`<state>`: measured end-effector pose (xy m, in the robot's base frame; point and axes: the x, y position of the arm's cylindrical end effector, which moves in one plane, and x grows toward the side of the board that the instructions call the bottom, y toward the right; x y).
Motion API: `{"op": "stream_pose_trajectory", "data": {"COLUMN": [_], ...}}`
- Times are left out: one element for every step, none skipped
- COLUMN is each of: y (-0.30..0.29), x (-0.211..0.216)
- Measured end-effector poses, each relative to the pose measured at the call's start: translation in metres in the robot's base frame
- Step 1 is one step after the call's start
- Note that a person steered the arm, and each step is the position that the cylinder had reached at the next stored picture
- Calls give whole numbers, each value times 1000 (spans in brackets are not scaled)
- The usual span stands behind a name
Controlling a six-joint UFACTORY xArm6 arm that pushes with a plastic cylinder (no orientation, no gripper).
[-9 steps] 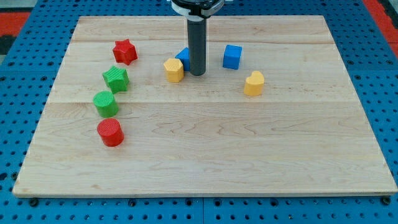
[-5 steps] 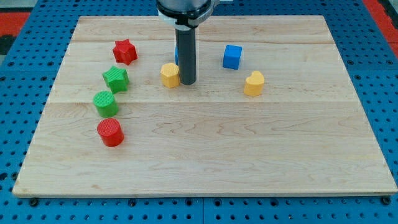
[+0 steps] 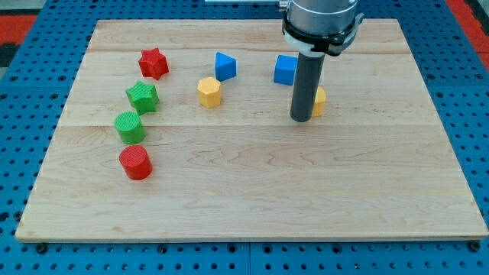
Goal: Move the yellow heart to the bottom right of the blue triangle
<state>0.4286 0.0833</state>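
The yellow heart (image 3: 318,100) lies right of the board's middle, mostly hidden behind my rod. My tip (image 3: 301,120) rests on the board at the heart's lower left, touching or almost touching it. The blue triangle (image 3: 225,66) sits further left and up, uncovered. A yellow hexagon (image 3: 208,92) lies just below and left of the triangle. A blue cube (image 3: 285,69) stands above the heart, partly behind the rod.
A red star (image 3: 153,63), a green star-like block (image 3: 143,97), a green cylinder (image 3: 130,127) and a red cylinder (image 3: 136,163) run down the left side of the wooden board (image 3: 252,191).
My rod has moved from beside the yellow hexagon and blue triangle to the right, to the yellow heart. The triangle is uncovered. The hexagon was nudged slightly left earlier.
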Motion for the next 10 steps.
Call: {"op": "stream_pose_trajectory", "data": {"y": [0, 7, 42, 60, 60, 60, 63, 107, 107, 35], "x": [0, 1, 1, 0, -1, -1, 0, -26, -44, -47]}}
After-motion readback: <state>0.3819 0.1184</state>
